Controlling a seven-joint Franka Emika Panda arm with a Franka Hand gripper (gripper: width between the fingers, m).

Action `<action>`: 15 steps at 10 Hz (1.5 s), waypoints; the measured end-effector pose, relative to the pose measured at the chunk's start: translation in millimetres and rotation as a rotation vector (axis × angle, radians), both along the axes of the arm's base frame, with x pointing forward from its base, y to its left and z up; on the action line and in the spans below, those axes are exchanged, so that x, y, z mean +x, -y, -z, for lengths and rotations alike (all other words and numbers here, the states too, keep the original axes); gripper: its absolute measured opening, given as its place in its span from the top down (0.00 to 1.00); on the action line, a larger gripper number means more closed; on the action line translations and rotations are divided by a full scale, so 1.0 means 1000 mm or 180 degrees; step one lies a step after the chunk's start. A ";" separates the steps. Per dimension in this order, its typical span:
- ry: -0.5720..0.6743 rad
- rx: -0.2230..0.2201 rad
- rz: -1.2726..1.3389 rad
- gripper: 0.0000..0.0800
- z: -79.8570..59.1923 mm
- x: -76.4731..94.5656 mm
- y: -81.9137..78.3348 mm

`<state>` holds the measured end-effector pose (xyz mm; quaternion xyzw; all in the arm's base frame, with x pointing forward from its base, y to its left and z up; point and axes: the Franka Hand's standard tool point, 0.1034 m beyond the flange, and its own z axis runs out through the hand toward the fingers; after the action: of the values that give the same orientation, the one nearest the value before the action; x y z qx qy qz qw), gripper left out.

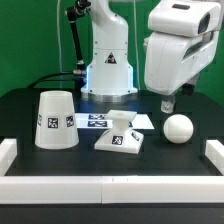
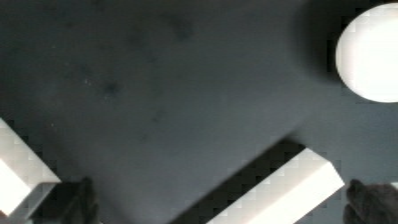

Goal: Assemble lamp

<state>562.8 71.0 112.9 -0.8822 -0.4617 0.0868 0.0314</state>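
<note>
The lamp's parts stand apart on the black table. The tapered shade (image 1: 57,120) stands at the exterior view's left. The square base with its neck (image 1: 120,138) is in the middle. The ball-shaped bulb (image 1: 178,127) rests at the right. My gripper (image 1: 168,102) hangs above and in front of the bulb, touching nothing. In the wrist view the bulb (image 2: 370,58) shows at the picture's edge, outside the span of my gripper (image 2: 215,206). Its dark fingers (image 2: 54,205) stand wide apart with only table and part of the white wall between them. The gripper is open and empty.
The marker board (image 1: 92,121) lies flat behind the base. A low white wall (image 1: 110,186) runs along the table's front and sides, and it also shows in the wrist view (image 2: 294,185). The robot's pedestal (image 1: 108,70) stands at the back.
</note>
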 end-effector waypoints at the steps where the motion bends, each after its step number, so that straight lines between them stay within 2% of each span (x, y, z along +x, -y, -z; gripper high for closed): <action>1: -0.0065 0.0005 -0.0070 0.13 0.000 0.000 0.000; 6: -0.0055 0.0007 -0.0074 0.13 0.001 -0.003 0.003; 8: -0.0010 0.0001 -0.0048 0.13 0.000 -0.038 0.026; 11: 0.0251 0.0043 0.0111 0.13 0.008 -0.081 0.064; 15: 0.0232 0.0002 0.0409 0.13 0.010 -0.082 0.065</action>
<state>480.4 5.6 103.1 -0.9126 -0.4051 0.0523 0.0203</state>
